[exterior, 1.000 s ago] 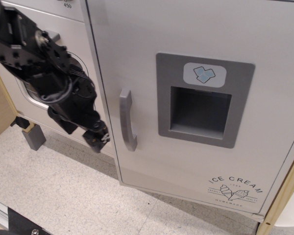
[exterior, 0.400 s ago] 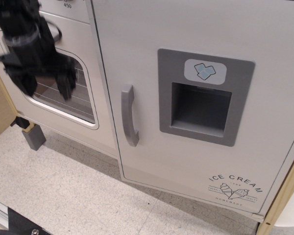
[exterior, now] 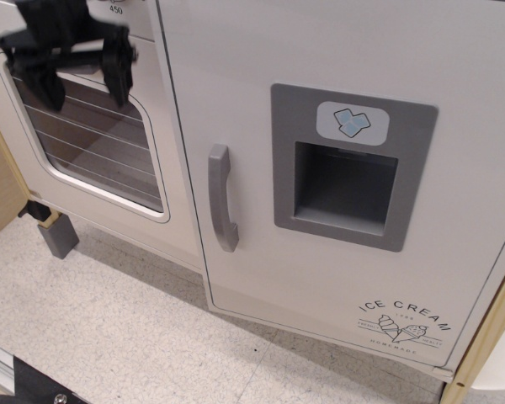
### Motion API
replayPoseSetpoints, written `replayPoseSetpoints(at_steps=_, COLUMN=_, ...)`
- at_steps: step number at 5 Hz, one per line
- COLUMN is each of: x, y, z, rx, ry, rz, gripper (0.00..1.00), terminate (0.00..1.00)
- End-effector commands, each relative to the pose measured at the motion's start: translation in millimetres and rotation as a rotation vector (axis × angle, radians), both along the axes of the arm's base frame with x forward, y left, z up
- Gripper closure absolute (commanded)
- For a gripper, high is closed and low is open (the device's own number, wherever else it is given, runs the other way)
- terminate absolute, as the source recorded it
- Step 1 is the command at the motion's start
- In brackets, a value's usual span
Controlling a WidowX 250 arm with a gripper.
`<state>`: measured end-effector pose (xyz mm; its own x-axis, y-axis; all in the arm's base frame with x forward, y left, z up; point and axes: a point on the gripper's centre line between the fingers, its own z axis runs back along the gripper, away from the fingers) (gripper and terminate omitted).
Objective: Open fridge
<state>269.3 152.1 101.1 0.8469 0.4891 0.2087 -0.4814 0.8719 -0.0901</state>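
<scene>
The fridge [exterior: 261, 50] is a large white door filling the middle and right of the view. It has a vertical grey handle [exterior: 221, 198], a grey recessed ice dispenser [exterior: 345, 172] and an ICE CREAM logo [exterior: 404, 324]. The door looks shut. My black gripper [exterior: 82, 74] hangs at the top left in front of the oven door, well to the left of the handle and above it. Its two fingers [exterior: 118, 67] point down, spread apart and holding nothing.
A white oven door with a striped window [exterior: 93, 143] stands left of the fridge. A grey block [exterior: 59, 237] lies on the speckled floor [exterior: 109, 320] below it. A wooden frame edge [exterior: 488, 337] runs along the right.
My gripper has risen and moved left, from just beside the fridge handle to the top left corner in front of the oven. The fridge door has barely shifted.
</scene>
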Motion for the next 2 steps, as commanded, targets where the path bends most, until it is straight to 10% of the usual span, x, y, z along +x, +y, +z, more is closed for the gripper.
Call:
replayPoseSetpoints(at_steps=1, x=21.0, y=-7.7, z=21.5, rx=-0.005, ry=-0.087, rz=0.065, gripper=0.00, terminate=0.00)
replayPoseSetpoints(at_steps=2, x=27.2, y=-26.9, z=18.7, rx=0.001, ry=-0.074, rz=0.025, gripper=0.00, terminate=0.00)
